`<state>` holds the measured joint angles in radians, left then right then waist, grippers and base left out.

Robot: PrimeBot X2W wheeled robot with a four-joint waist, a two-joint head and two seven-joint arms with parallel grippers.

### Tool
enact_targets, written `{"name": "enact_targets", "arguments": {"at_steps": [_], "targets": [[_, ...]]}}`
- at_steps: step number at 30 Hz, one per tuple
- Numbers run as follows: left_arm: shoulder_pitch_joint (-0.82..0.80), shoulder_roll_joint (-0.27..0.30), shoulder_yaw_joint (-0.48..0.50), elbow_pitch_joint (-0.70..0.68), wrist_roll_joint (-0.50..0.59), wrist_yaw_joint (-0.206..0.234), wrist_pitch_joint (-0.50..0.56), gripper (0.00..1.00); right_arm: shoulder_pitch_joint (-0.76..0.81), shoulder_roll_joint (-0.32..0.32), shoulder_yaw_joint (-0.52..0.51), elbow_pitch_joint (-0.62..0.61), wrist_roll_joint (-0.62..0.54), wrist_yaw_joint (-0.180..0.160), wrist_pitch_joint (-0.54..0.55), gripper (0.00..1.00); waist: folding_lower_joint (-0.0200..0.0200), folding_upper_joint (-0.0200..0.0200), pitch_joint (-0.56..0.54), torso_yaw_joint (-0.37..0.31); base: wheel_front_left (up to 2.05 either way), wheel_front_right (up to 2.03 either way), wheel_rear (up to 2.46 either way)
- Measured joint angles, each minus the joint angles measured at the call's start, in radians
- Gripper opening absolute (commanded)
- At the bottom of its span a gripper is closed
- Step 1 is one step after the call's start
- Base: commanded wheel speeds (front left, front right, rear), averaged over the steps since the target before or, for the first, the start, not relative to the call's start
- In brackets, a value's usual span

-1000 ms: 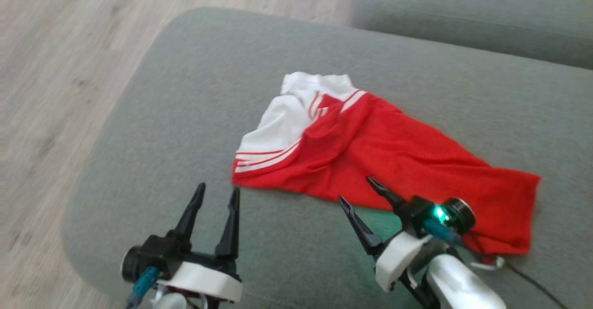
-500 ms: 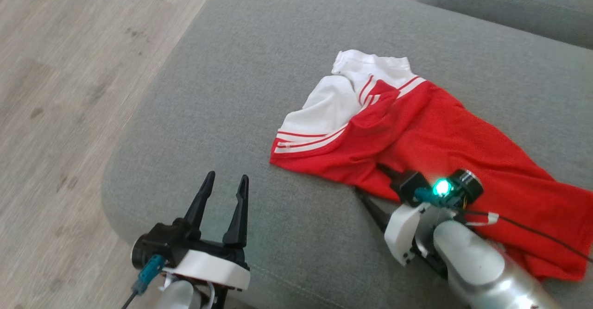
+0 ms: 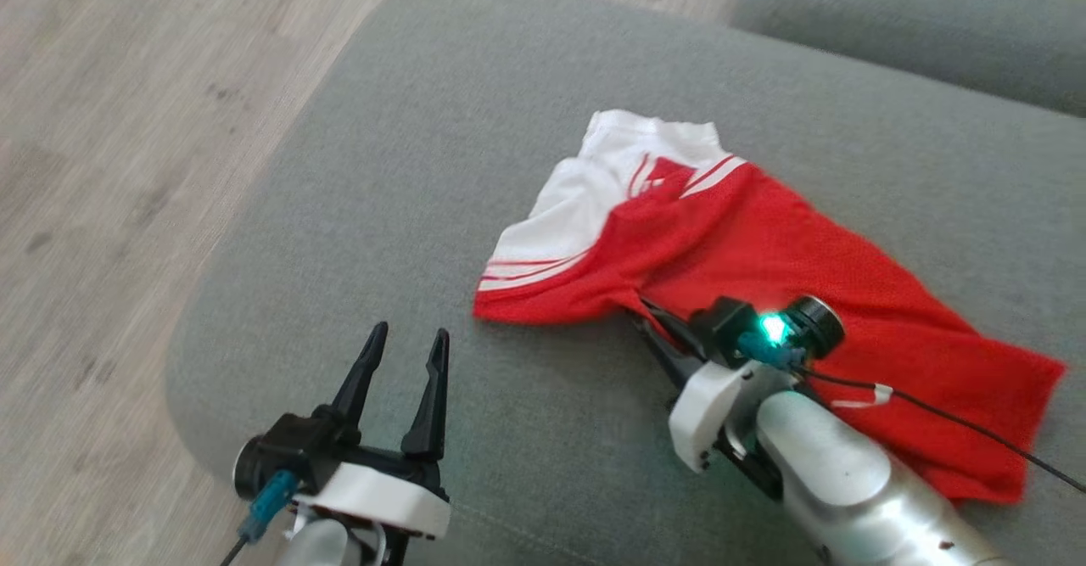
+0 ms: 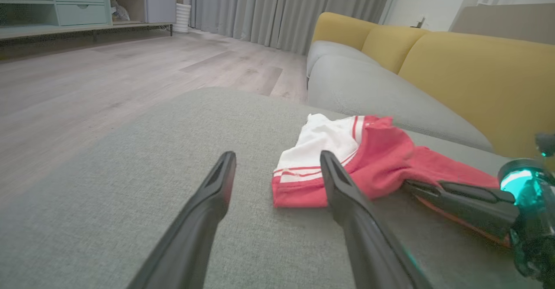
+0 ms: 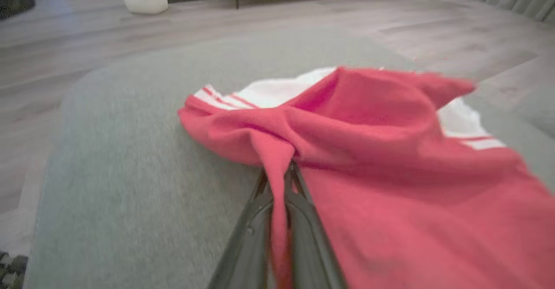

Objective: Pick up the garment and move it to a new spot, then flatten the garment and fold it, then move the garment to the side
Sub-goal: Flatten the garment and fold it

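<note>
The right claw (image 5: 282, 180) is clenched on the near edge of the garment (image 3: 764, 252), whose length runs off to the right across the cushion (image 3: 407, 167). The left claw (image 3: 411, 330), released, hangs apart from its striped corner.

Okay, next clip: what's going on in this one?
A two-armed robot is working on a red and white jersey lying rumpled on a grey sofa cushion. Its right hand is shut on a pinch of the jersey's red near edge, with the cloth bunched between the fingers. The left hand is open over bare cushion beside the jersey, touching nothing. Most of the jersey lies on the cushion, not yet flattened or folded.
</note>
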<state>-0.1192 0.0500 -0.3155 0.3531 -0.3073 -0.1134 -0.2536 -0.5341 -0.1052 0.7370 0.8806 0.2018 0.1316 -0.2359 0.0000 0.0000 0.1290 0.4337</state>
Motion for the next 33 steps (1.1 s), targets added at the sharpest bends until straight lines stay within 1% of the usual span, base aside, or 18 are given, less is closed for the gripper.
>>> {"name": "enact_targets", "arguments": {"at_steps": [3, 6, 7, 8, 9, 12, 14, 15, 17, 20, 21, 22, 25, 27, 30, 33], "targets": [[0.006, 0.000, 0.017, 0.000, 0.009, -0.001, 0.000, 1.00, 0.000, -0.002, 0.012, -0.080, 0.037, 0.000, -0.006, 0.00, -0.0001, 0.0000, -0.030, -0.020, 0.00, 0.00, 0.00], [0.018, 0.001, 0.029, -0.001, 0.010, -0.001, 0.000, 1.00, -0.007, -0.020, 0.008, -0.174, 0.086, 0.000, -0.012, 0.00, -0.0002, 0.0000, -0.053, -0.042, 0.00, 0.00, 0.00], [0.026, 0.000, 0.028, -0.002, 0.010, -0.001, 0.000, 1.00, -0.014, -0.037, 0.002, -0.204, 0.101, 0.000, -0.012, 0.00, -0.0002, 0.0000, -0.058, -0.049, 0.00, 0.00, 0.00], [0.038, 0.001, 0.028, -0.006, 0.009, -0.002, 0.000, 1.00, -0.038, -0.080, -0.017, -0.252, 0.136, 0.000, -0.011, 0.00, -0.0003, 0.0000, -0.057, -0.061, 0.00, 0.00, 0.00], [0.043, 0.001, 0.027, -0.007, 0.009, -0.002, 0.000, 1.00, -0.056, -0.105, -0.031, -0.274, 0.151, 0.000, -0.003, 0.00, -0.0003, 0.0000, -0.051, -0.064, 0.00, 0.00, 0.00], [0.042, 0.000, 0.021, -0.012, 0.008, -0.003, 0.000, 1.00, -0.129, -0.179, -0.080, -0.326, 0.210, 0.000, 0.063, 0.00, 0.0000, 0.0000, -0.019, -0.068, 0.00, 0.00, 0.00], [0.036, 0.000, 0.015, -0.014, 0.008, -0.003, 0.000, 1.00, -0.191, -0.221, -0.107, -0.339, 0.248, 0.000, 0.115, 0.00, 0.0000, 0.0000, 0.009, -0.068, 0.00, 0.00, 0.00], [0.036, 0.000, 0.015, -0.014, 0.008, -0.003, 0.000, 1.00, -0.191, -0.221, -0.107, -0.339, 0.248, 0.000, 0.115, 0.00, 0.0000, 0.0000, 0.009, -0.068, 0.00, 0.00, 0.00], [0.019, 0.001, -0.002, -0.014, 0.003, -0.010, 0.000, 1.00, -0.253, -0.260, -0.147, -0.326, 0.295, 0.000, 0.162, 0.00, 0.0000, 0.0000, 0.040, -0.066, 0.00, 0.00, 0.00], [-0.030, 0.000, -0.028, -0.015, -0.016, -0.010, 0.000, 1.00, -0.353, -0.323, -0.202, -0.238, 0.336, 0.000, 0.228, 0.00, 0.0002, 0.0000, 0.089, -0.057, 0.00, 0.00, 0.00], [-0.049, -0.001, -0.040, -0.016, -0.022, -0.010, 0.000, 1.00, -0.387, -0.340, -0.220, -0.186, 0.343, 0.000, 0.257, 0.18, 0.0002, 0.0000, 0.105, -0.053, 0.00, 0.00, 0.00], [-0.067, -0.002, -0.047, -0.016, -0.028, -0.010, 0.000, 1.00, -0.419, -0.358, -0.229, -0.133, 0.338, 0.000, 0.285, 1.00, 0.0002, 0.0000, 0.120, -0.047, 0.00, 0.00, 0.00], [-0.103, -0.003, -0.071, -0.017, -0.047, -0.010, 0.000, 1.00, -0.493, -0.408, -0.239, 0.020, 0.267, 0.000, 0.314, 1.00, 0.0003, 0.0000, 0.159, -0.026, 0.00, 0.00, 0.00], [-0.112, -0.005, -0.082, -0.017, -0.058, -0.011, 0.000, 1.00, -0.529, -0.422, -0.268, 0.120, 0.225, 0.000, 0.317, 1.00, 0.0003, 0.0000, 0.177, -0.008, 0.00, 0.00, 0.00], [-0.112, -0.005, -0.084, -0.015, -0.064, -0.011, 0.000, 1.00, -0.573, -0.421, -0.323, 0.236, 0.166, 0.000, 0.282, 1.00, 0.0003, 0.0000, 0.196, 0.009, 0.00, 0.00, 0.00], [-0.113, -0.006, -0.081, -0.008, -0.064, -0.010, 0.000, 1.00, -0.585, -0.391, -0.355, 0.293, 0.139, 0.000, 0.215, 1.00, 0.0003, 0.0000, 0.196, 0.006, 0.00, 0.00, 0.00]]}}
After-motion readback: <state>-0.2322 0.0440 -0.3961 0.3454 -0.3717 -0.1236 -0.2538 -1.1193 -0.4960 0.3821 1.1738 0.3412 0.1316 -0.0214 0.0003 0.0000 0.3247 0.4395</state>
